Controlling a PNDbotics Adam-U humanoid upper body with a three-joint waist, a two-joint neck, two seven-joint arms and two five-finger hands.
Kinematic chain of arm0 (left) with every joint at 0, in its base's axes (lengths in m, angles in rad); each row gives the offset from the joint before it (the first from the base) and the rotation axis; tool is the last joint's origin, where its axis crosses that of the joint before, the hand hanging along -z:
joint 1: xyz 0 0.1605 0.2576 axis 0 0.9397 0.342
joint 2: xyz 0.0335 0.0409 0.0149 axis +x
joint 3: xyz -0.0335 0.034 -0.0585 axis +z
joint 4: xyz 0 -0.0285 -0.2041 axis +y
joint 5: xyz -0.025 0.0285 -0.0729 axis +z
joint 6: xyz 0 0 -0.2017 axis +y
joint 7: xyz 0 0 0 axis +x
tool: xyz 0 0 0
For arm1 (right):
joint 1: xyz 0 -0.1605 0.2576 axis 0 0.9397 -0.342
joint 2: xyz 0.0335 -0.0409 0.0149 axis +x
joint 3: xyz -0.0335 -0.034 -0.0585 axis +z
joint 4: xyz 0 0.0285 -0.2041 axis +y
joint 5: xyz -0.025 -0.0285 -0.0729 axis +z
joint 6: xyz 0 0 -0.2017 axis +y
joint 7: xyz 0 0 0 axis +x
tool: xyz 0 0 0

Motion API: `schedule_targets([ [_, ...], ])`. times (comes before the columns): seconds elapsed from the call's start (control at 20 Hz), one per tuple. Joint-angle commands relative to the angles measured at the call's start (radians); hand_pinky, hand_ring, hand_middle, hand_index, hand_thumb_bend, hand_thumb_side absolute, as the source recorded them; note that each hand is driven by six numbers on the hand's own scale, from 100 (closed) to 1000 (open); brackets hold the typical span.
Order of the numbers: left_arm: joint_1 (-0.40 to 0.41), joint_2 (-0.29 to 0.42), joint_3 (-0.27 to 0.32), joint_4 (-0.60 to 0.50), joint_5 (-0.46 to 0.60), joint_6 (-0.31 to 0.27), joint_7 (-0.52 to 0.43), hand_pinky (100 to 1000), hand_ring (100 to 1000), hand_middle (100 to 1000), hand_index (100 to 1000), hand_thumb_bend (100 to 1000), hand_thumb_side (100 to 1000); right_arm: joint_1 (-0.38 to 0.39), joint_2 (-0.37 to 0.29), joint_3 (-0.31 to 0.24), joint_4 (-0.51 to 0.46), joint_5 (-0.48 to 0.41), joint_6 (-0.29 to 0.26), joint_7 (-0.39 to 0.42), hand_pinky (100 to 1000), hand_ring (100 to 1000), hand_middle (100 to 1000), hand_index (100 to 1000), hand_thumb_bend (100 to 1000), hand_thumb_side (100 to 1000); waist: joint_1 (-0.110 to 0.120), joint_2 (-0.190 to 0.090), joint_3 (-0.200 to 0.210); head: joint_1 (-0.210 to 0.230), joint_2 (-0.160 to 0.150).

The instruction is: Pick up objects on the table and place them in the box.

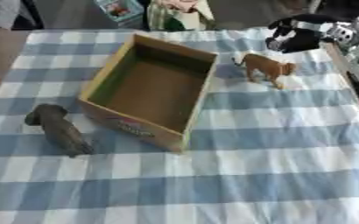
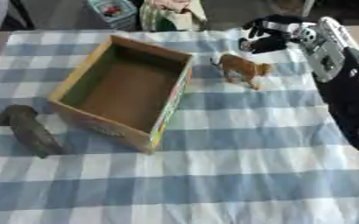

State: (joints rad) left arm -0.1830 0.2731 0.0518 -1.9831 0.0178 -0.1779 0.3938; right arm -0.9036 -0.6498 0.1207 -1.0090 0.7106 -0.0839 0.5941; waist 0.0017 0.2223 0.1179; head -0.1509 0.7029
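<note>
Blue-checked cloth [image 1: 274,175] covering table, cardboard box [image 1: 106,76] sitting open and empty. Brown animal figure [image 1: 265,67] standing right of box; right hand [image 1: 293,37] hovering just beyond it, finger state unclear. Grey figure [image 1: 58,129] lying left of box. Both looking rigid, light; grasping around body seems best.

The robot's black right hand [image 1: 293,35] up by the far right of the blue-and-white checked tablecloth [image 1: 274,166] is a dark blur, so whether its fingers are curled or straight, no idea. Its silver-and-black forearm [image 2: 332,48] runs off the right edge. The grey-brown lumpy figure [image 1: 58,129] left of the open cardboard box [image 1: 171,61] is too mushy to identify. The box's printed front label [image 1: 133,127] is unreadable.
</note>
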Motion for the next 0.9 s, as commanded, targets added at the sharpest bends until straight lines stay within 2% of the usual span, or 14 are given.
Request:
schedule_targets([
  [0.05, -0.008, 0.024, 0.0, -0.017, 0.004, 0.001, -0.003, 518, 551, 687, 804, 105, 1000, -0.027, -0.046, 0.009, 0.01, 0.017, -0.007, 0.008, 810, 925, 851, 1000, 100, 880, -0.002, -0.014, 0.0, 0.0, -0.008],
  [0.25, -0.008, 0.025, 0.0, -0.017, 0.004, 0.002, -0.004, 518, 551, 687, 804, 105, 1000, -0.039, -0.05, 0.027, 0.044, 0.04, -0.026, 0.017, 839, 960, 877, 1000, 100, 938, -0.004, -0.014, 0.0, 0.0, -0.007],
  [0.35, -0.007, 0.025, -0.001, -0.017, 0.004, 0.002, -0.005, 518, 550, 687, 803, 105, 1000, -0.051, -0.052, 0.043, 0.061, 0.056, -0.044, 0.022, 872, 997, 897, 1000, 100, 925, -0.005, -0.014, 0.0, -0.001, -0.006],
  [0.9, -0.008, 0.023, -0.002, -0.017, 0.001, 0.006, -0.006, 519, 550, 688, 803, 106, 1000, -0.086, -0.051, 0.063, 0.121, 0.088, -0.108, 0.049, 896, 1000, 910, 1000, 100, 931, -0.01, -0.01, -0.002, -0.001, -0.004],
])
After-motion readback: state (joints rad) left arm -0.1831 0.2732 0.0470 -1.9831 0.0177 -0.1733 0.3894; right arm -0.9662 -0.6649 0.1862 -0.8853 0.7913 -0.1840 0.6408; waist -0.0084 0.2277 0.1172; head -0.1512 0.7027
